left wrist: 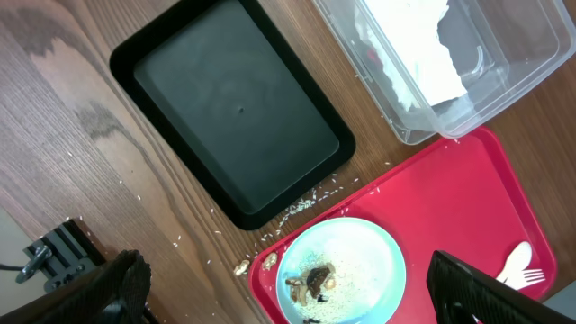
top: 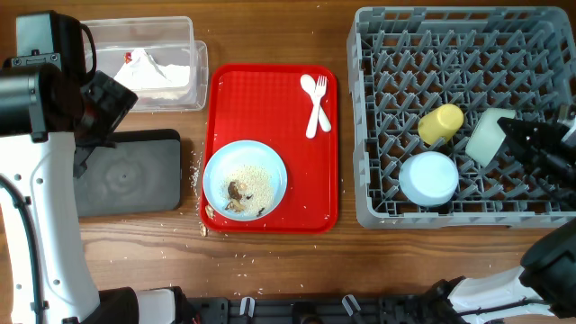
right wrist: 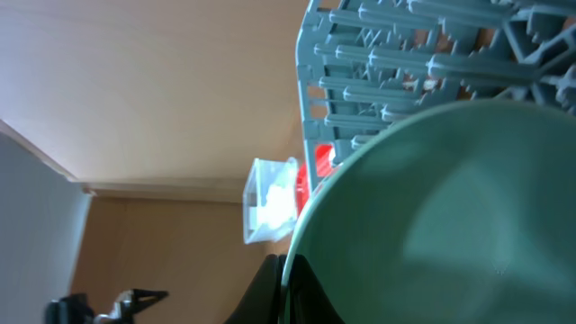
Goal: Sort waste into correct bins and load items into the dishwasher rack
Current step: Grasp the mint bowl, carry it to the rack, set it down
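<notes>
Clamped on the mint green bowl (top: 489, 135), tilted among the pegs of the dishwasher rack (top: 378, 211) beside the yellow cup (top: 441, 123), the right hand (top: 511, 135) risked toppling it by releasing before it wedged, while the left hand (left wrist: 286, 274) hung spread apart.

Brown wood-grain table (top: 378, 261), evenly lit, with a plain beige wall (right wrist: 144, 81) beyond.

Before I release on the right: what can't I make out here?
- Right wrist: mint green bowl fills the frame's lower right, hiding part of the dishwasher rack; grip unconfirmed.
- Overhead: right arm covers the dishwasher rack's right edge.
- Overhead, left wrist: brown scraps on the light blue plate too small to identify.
</notes>
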